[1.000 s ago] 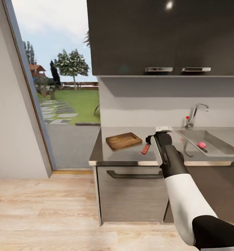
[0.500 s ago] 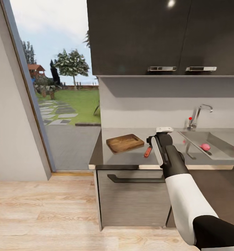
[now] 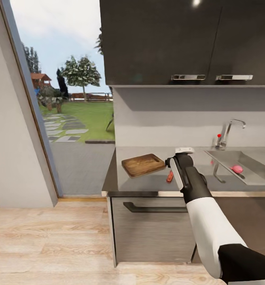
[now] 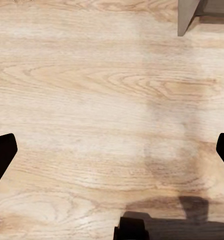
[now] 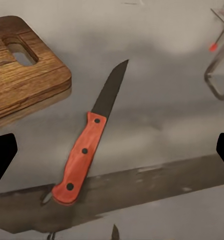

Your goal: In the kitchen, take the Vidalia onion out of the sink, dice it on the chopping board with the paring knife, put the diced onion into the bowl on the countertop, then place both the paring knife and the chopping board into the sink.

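Note:
The brown chopping board point(image 3: 143, 164) lies on the grey countertop point(image 3: 144, 183) near its left end. Beside it is the paring knife point(image 3: 170, 176), its red handle partly covered by my right arm. My right gripper point(image 3: 183, 152) hovers over that spot. In the right wrist view the whole knife point(image 5: 89, 145) lies flat between the spread black fingertips of the open right gripper point(image 5: 112, 155), next to the board's slot-handle corner point(image 5: 21, 75). The pink onion point(image 3: 237, 169) rests in the steel sink point(image 3: 255, 176). The bowl is hidden. My left gripper point(image 4: 112, 152) hangs open over the wooden floor.
A chrome tap point(image 3: 228, 133) with a red knob stands behind the sink. Dark wall cabinets point(image 3: 180, 43) hang above the counter, and a grey drawer front point(image 3: 152, 225) sits below it. A glass door point(image 3: 65, 114) to a garden is left of the counter.
The whole picture has shifted a little, so the camera moved. My right hand now covers more of the knife's handle than before. Nothing was grasped or released.

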Available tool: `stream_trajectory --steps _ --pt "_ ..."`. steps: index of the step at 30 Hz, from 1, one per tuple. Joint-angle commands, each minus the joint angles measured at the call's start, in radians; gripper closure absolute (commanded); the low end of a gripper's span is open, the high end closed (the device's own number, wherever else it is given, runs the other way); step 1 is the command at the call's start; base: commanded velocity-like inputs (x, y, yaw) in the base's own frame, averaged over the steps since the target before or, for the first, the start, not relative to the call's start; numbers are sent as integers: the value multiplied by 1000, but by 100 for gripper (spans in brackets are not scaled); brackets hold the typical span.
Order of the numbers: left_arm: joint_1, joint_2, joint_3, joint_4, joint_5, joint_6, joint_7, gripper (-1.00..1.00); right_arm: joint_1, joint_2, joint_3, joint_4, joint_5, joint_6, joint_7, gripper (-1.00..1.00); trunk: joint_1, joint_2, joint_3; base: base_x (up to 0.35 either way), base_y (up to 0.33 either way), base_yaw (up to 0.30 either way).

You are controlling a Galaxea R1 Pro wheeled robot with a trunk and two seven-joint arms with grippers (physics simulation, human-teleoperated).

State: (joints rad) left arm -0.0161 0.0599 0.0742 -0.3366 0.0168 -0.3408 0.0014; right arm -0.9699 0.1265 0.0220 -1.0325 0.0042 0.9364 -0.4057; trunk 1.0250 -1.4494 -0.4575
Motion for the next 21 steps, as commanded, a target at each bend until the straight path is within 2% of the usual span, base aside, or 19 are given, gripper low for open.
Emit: stream_trajectory --steps 1,3,4,7,12,21 --pt "-1 0 1 1 2 -3 0 -100 -1 0 2 6 0 0 -2 -100 0 -1 -1 6 4 0" --pt "-1 0 1 1 2 -3 0 -100 0 -1 1 32 0 -17 -1 -100 0 -1 -1 3 2 0" --pt "-1 0 1 1 2 -3 0 -100 -1 -2 0 79 0 -60 1 -100 0 -1 -1 0 0 0" --pt "0 0 1 1 2 -3 0 -100 0 -3 -2 112 -1 -96 2 -100 0 -1 -1 6 0 0" --pt "-1 0 1 2 2 -3 0 -100 0 -6 -2 123 -2 -108 3 -100 0 -1 -1 81 0 0" --pt "0 0 1 2 2 -3 0 -100 0 -7 -1 124 -5 -111 4 -100 0 -1 -1 178 -45 0"
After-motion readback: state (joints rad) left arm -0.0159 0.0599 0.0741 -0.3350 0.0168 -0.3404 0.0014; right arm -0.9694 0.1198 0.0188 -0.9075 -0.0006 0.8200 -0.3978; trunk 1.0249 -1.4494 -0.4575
